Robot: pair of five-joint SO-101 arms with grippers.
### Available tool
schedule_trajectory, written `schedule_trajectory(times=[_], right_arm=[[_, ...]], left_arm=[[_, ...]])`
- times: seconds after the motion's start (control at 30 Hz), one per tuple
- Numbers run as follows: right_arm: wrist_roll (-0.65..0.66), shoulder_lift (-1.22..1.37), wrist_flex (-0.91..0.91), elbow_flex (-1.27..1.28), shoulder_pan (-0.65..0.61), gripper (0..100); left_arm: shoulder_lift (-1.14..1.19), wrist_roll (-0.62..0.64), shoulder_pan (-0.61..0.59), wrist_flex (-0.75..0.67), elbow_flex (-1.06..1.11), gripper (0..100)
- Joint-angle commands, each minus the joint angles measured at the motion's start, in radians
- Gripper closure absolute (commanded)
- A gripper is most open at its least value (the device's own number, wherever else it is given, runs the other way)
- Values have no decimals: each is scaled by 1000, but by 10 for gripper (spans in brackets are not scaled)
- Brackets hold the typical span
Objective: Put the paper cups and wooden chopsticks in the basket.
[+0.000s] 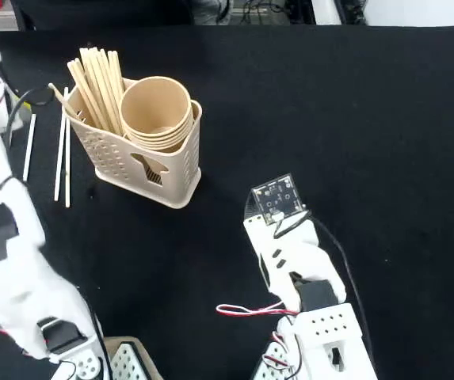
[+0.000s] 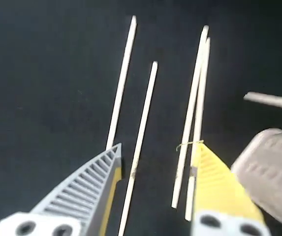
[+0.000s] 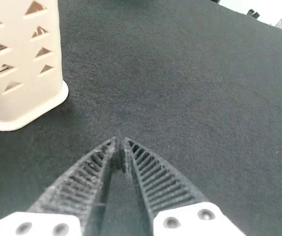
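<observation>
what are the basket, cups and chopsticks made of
Basket: looks like moulded plastic, matte beige, with neat rows of cut-out holes.
Cups: likely paper, dull brown, with thin stacked rims.
Chopsticks: probably bare wood, pale, with no visible shine.

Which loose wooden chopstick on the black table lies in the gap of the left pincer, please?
The pale wooden chopstick running between the left pincer's fingertips; the other three lie at the grey or yellow one.

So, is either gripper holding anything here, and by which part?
Nothing is held. The left gripper is open above loose pale wooden chopsticks; the right gripper is shut and empty.
</observation>
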Motion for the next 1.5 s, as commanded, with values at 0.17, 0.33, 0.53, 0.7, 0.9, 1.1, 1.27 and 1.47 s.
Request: schedule_trajectory(times=[0.17, 0.33, 0.53, 0.7, 0.9, 1.1, 1.27, 1.47], right_arm=[[9, -7, -3, -1, 5, 983], [9, -7, -3, -1, 5, 983], [9, -7, -3, -1, 5, 983], [9, -7, -2, -1, 5, 983], [9, -7, -3, -1, 5, 983], [9, -7, -3, -1, 5, 983], [9, -7, -3, -1, 5, 983], [9, -7, -3, -1, 5, 983]], left_arm=[[549, -8, -27, 8, -496, 766], [806, -8, -12, 12, -762, 766], [962, -14, -2, 55, -924, 827], [976, -14, -10, 57, -932, 954], [930, -8, -22, 106, -935, 971], [810, 86, -42, 230, -1026, 971], [635, 143, -48, 350, -1093, 971], [361, 250, -84, 374, -1015, 971]])
